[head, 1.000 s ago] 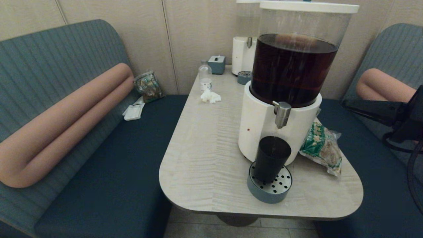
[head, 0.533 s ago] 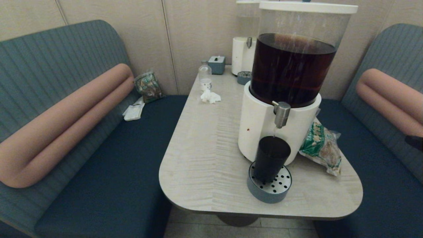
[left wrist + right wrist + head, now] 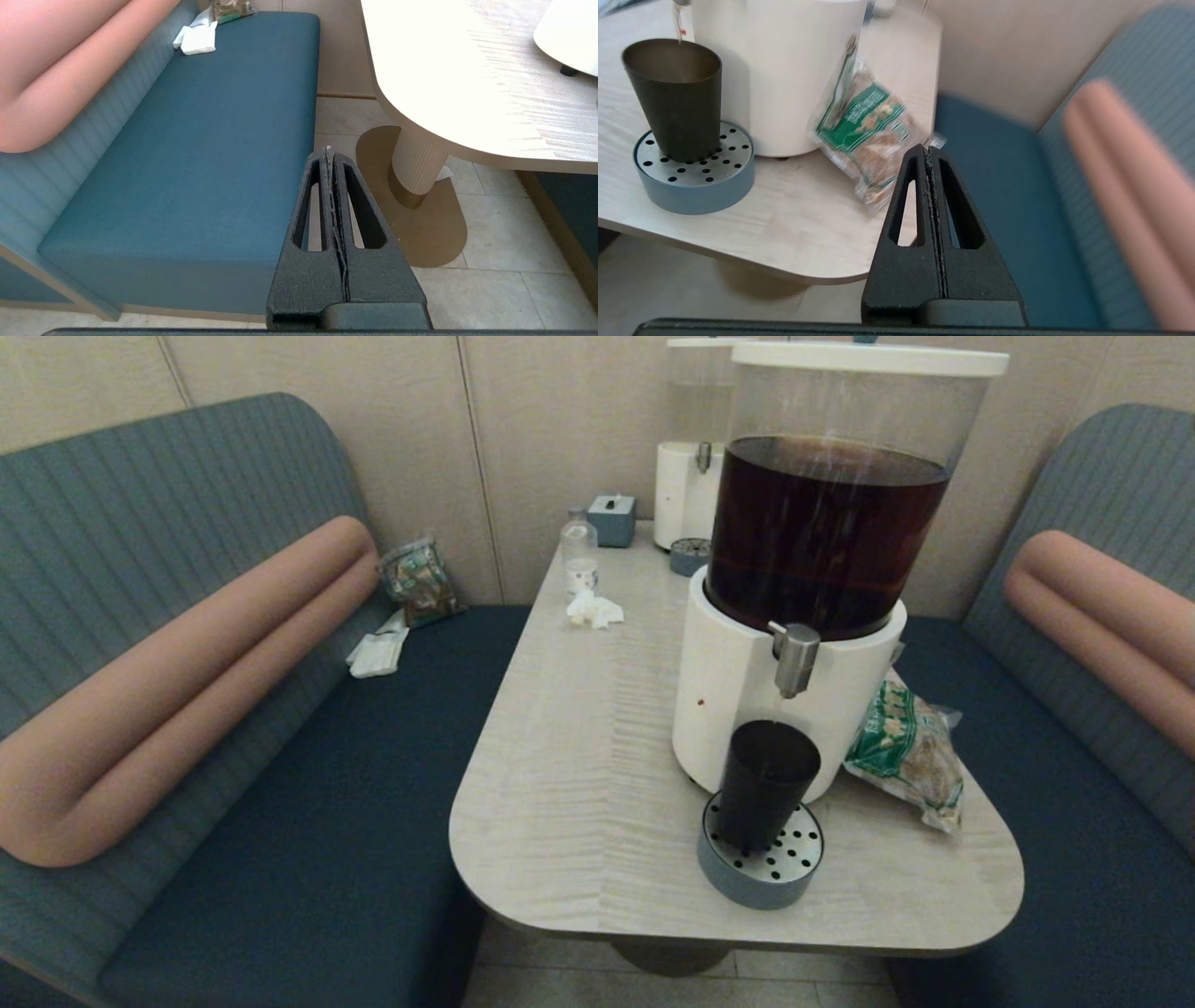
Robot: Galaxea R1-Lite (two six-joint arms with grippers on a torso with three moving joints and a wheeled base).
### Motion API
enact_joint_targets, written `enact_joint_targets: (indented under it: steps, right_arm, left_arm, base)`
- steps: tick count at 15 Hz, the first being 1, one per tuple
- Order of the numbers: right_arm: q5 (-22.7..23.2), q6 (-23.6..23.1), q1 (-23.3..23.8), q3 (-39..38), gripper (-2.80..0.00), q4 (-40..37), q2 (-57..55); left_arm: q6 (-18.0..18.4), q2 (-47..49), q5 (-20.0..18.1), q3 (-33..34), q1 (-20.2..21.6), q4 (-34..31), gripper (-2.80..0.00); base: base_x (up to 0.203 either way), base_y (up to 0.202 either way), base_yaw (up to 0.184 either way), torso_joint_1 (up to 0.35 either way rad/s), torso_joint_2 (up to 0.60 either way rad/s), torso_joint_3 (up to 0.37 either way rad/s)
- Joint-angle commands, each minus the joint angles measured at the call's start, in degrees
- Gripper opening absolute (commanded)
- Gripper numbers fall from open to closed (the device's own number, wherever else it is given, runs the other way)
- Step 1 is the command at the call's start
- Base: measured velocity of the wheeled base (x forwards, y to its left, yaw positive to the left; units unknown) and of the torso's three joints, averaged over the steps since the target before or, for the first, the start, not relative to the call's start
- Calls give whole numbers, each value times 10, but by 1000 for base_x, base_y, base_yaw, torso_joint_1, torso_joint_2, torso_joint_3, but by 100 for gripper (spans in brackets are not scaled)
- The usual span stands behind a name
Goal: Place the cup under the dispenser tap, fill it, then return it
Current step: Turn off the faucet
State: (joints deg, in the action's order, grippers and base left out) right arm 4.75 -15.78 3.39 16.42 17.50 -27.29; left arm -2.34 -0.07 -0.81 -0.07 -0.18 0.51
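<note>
- The cup [image 3: 767, 784] stands upright on the perforated drip tray [image 3: 761, 859], right of centre in the head view, directly under the dispenser tap [image 3: 795, 658].
- The filling step looks to be in hand; a thin thread of drink shows at the cup's rim in the right wrist view.
- Next comes returning the cup: a hand must open, close round its tapered wall and lift it level.
- The right hand [image 3: 930, 154] is clenched empty, off the tabletop [image 3: 579, 784] edge, near the snack bag [image 3: 864, 126].
- The left hand [image 3: 328, 156] is clenched empty, low over the floor beside the bench.
</note>
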Motion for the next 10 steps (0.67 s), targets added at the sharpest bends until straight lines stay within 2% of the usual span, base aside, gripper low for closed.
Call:
enact_joint_targets:
  steps: [1,2,4,5,6,10]
  right_arm:
    - [-3,-12,0,-60,-280,18,104]
    - [-5,-15,0,-90,-280,33,121]
    - [-13,-14,-2,-155,-280,124,129]
    - [-17,-14,-8,-167,-280,136,143]
    - [-24,-15,-17,-166,-280,113,171]
    - [-34,-10,-30,-164,-280,-69,262]
  left_arm:
    - [0,1,0,1,0,0,-280]
    - [0,1,0,1,0,0,-280]
    - [0,1,0,1,0,0,-280]
    - [0,1,0,0,0,0,-280]
    - [0,1,0,1,0,0,-280]
    - [0,1,0,1,0,0,-280]
  base:
    - [0,0,0,0,0,0]
    - [0,0,0,0,0,0]
    - [0,0,0,0,0,0]
    - [0,0,0,0,0,0]
    - [0,0,0,0,0,0]
    - [0,0,0,0,0,0]
